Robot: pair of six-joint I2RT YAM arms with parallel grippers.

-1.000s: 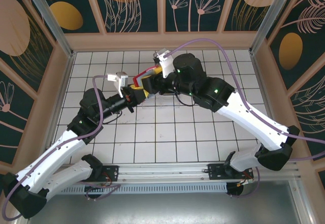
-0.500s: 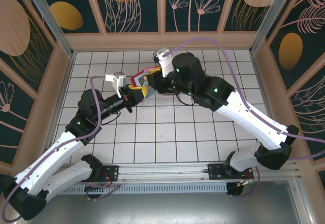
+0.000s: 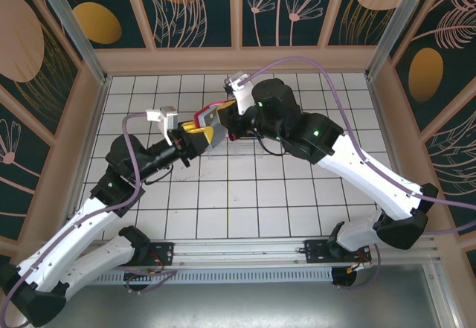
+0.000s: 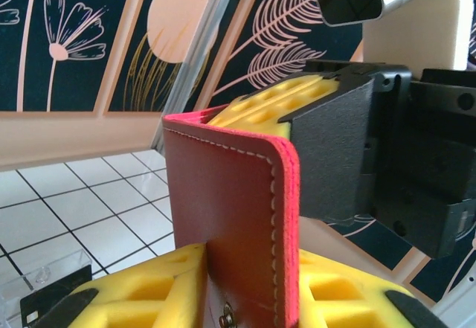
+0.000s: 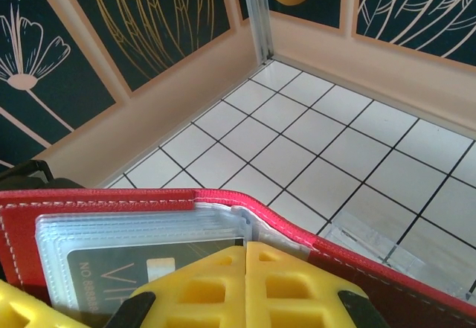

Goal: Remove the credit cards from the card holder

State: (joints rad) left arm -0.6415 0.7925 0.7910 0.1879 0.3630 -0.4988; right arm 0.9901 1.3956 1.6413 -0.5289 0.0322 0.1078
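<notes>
Extraction step: left gripper (image 4: pixel 249 272) is part open around the card holder (image 4: pixel 223 209), right gripper (image 5: pixel 245 259) is pinched shut on its sleeves; next, probably withdraw the dark credit card (image 5: pixel 141 267).

The card holder (image 4: pixel 223 216) is red, matt, leather-like, with pale stitching and a small metal snap (image 4: pixel 227 318). Its sleeves (image 5: pixel 141 227) are clear glossy plastic. The right gripper (image 5: pixel 245 268) has yellow, matt, hollow ribbed fingers (image 5: pixel 297 283). The bench (image 5: pixel 297 142) is smooth white tile.

We see the red folding wallet (image 3: pixel 206 115) above the white tiled table (image 3: pixel 245 194), between left gripper (image 3: pixel 190 130) and right gripper (image 3: pixel 223 117), dark plastic card (image 5: pixel 111 267) inside.
</notes>
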